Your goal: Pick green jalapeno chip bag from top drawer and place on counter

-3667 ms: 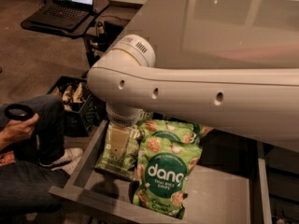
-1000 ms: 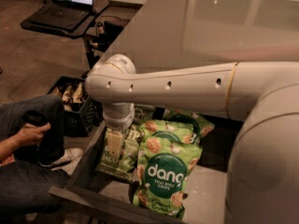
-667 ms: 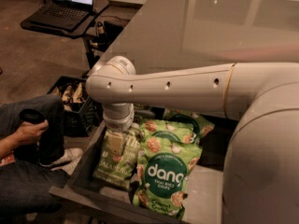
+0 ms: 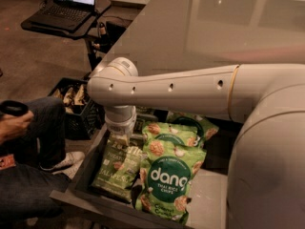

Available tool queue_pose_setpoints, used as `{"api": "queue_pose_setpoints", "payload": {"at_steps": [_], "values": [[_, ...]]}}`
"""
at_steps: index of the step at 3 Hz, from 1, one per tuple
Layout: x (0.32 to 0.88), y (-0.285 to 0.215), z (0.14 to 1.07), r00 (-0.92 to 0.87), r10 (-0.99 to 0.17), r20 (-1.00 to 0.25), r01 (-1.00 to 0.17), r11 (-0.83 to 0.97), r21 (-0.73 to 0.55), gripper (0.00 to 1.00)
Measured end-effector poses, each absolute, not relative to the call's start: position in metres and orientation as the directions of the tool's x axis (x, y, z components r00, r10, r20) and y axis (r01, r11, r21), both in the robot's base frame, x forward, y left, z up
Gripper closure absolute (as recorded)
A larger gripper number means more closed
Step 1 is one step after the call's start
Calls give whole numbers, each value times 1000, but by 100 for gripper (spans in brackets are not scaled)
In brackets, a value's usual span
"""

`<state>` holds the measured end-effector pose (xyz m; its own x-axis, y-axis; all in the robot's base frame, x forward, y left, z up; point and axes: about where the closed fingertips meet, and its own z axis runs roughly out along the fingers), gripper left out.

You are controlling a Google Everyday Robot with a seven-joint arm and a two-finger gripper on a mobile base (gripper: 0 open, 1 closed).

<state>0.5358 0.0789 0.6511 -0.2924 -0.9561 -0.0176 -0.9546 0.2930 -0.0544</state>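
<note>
The green jalapeno chip bag (image 4: pixel 116 168) lies at the left end of the open top drawer (image 4: pixel 81 200), dull olive with JALAPENO near its bottom edge. My gripper (image 4: pixel 120 138) hangs from the white arm straight down onto the bag's top edge, and the wrist hides its tip. The grey glossy counter (image 4: pixel 200 27) spreads above and behind the drawer.
Three brighter green "dang" bags (image 4: pixel 170 175) lie to the right of the olive bag, one behind the other (image 4: pixel 193 123). A black crate (image 4: pixel 76 101) stands left of the drawer. A seated person (image 4: pixel 24 147) is at the left. A laptop table (image 4: pixel 66 15) stands at the far left.
My arm has swung lower, with the wrist staying over the olive bag. The bag's lower end has shifted slightly toward the drawer front. The person's hand moved left.
</note>
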Motion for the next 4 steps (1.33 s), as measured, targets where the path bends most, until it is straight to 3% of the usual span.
{"api": "queue_pose_setpoints", "payload": {"at_steps": [1,4], "values": [[533,78,658,-282,-959,-29,-957,283,-59,96],[485,39,768,-272,-936,-225,-959,282,-12,100]]}}
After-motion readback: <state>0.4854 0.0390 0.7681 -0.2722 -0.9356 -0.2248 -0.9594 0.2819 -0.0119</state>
